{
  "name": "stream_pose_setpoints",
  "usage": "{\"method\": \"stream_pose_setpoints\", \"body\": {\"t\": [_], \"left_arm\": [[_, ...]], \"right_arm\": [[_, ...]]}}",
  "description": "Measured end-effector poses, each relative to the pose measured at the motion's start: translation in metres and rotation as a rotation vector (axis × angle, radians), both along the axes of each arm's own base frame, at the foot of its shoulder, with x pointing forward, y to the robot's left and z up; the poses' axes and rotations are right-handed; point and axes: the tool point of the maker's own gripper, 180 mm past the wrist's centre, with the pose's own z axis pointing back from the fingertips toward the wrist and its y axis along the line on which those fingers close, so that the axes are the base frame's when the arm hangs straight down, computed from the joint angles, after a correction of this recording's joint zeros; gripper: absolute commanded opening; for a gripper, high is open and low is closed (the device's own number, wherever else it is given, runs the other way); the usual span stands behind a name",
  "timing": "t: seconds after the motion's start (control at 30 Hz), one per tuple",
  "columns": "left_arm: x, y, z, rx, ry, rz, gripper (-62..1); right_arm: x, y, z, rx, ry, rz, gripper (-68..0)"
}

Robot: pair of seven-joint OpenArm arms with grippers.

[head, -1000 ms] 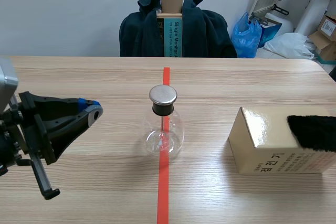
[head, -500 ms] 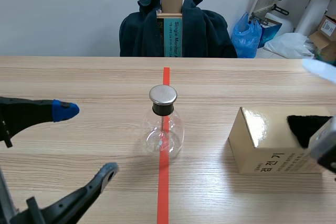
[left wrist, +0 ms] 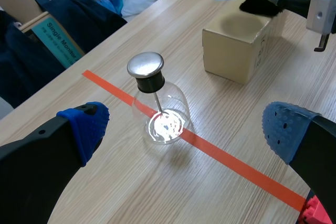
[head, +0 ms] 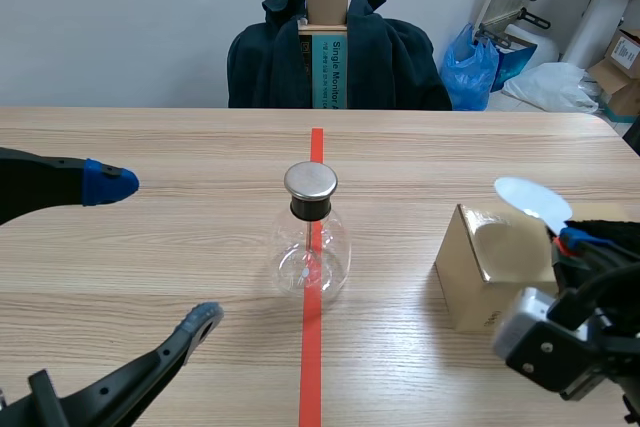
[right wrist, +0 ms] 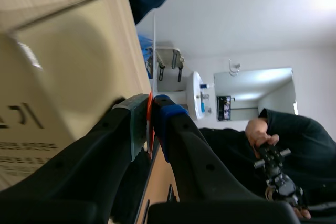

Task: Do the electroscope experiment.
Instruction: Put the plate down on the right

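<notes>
- A pale wood table (head: 150, 137) runs back to a grey wall, with a jacket-draped chair (head: 270, 67) beyond its far edge.
- The electroscope (head: 311, 237), a capped glass flask, stands mid-table on the tape line.
- The left gripper (head: 155, 252) is spread wide near the left edge.
- The right gripper (head: 572, 243) pinches a white-tipped paddle (head: 532, 202) over the gold box (head: 480, 272) by the right edge.
- A low sweep could clip the box or topple the flask.
- Bare table between box and flask leaves room to approach.
</notes>
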Motion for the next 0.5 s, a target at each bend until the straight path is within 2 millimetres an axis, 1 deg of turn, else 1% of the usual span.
{"method": "stream_pose_setpoints", "body": {"t": [0.13, 0.3, 0.4, 0.5], "left_arm": [[0.000, -0.001, 0.004, -0.029, 0.010, -0.004, 1.4], [0.005, 0.001, 0.012, -0.034, 0.000, -0.005, 1.4], [0.012, 0.005, 0.014, -0.007, -0.020, 0.007, 1.4], [0.017, 0.007, 0.014, 0.013, -0.028, 0.013, 1.4]], "right_arm": [[-0.007, 0.010, -0.017, 0.000, 0.044, 0.020, -66.9], [-0.014, 0.006, -0.032, -0.018, 0.088, 0.016, -66.9], [-0.017, 0.005, -0.038, -0.031, 0.103, 0.019, -66.9], [-0.017, 0.007, -0.037, -0.030, 0.099, 0.030, -66.9]]}}
